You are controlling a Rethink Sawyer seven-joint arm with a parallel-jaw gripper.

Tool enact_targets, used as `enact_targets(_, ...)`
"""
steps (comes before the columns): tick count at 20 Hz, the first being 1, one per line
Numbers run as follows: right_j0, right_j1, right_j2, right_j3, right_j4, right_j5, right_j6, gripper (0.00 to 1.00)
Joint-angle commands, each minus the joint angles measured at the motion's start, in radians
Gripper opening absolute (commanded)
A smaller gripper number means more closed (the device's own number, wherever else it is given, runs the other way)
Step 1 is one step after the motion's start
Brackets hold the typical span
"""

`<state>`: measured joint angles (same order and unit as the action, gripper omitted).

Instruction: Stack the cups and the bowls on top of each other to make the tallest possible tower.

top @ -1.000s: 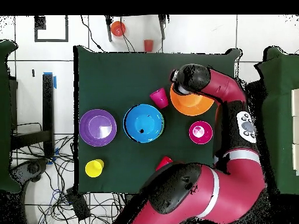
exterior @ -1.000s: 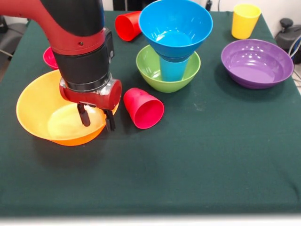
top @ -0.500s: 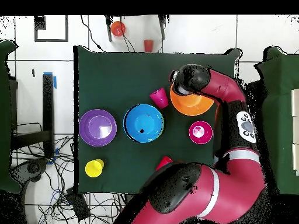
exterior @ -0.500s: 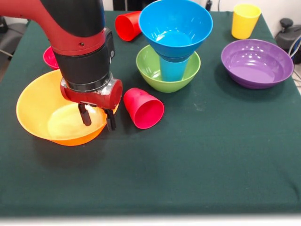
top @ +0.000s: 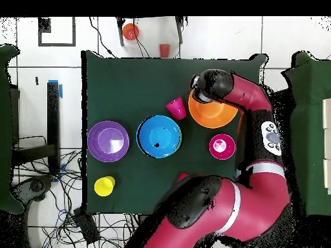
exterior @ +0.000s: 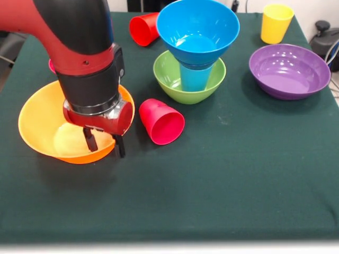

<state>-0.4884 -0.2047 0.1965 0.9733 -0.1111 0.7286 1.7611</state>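
Note:
The big orange-yellow bowl [exterior: 42,119] sits at the left of the table. My gripper [exterior: 104,144] hangs open over its near right rim, one finger inside the bowl and the other outside; I cannot tell whether they touch it. A red cup [exterior: 161,121] lies on its side just right of the gripper. The tower stands behind it: a green bowl [exterior: 169,79], a light blue cup [exterior: 194,78] standing in it, and a blue bowl [exterior: 197,26] on top. In the overhead view the arm's wrist hides the gripper above the orange-yellow bowl [top: 216,115].
A second red cup [exterior: 144,27] lies tipped at the back. The yellow cup [exterior: 276,23] stands upright at the back right, with the purple bowl [exterior: 288,69] in front of it. A small pink bowl [top: 222,146] sits behind the orange one, mostly hidden by the arm in the front view.
My gripper has moved down and toward the table's front edge, slightly left in the front view. The orange-yellow bowl and the other pieces have stayed where they were.

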Motion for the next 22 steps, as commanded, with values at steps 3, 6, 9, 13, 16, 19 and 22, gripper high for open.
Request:
enact_targets(3,0.002,0.055,0.072,-0.078,-0.064,-0.006,-0.131,1.00)
enact_targets(6,0.005,0.054,0.065,-0.081,-0.067,0.009,-0.136,0.00)
enact_targets(9,0.002,0.047,0.070,-0.066,-0.071,0.001,-0.147,0.00)
enact_targets(13,0.005,0.042,0.063,-0.062,-0.070,-0.009,-0.124,0.00)
enact_targets(16,0.004,0.047,0.070,-0.069,-0.071,-0.003,-0.133,0.00)
enact_targets(19,0.002,0.045,0.072,-0.063,-0.070,-0.006,-0.133,0.00)
enact_targets(22,0.000,0.041,0.073,-0.057,-0.070,-0.005,-0.132,0.00)
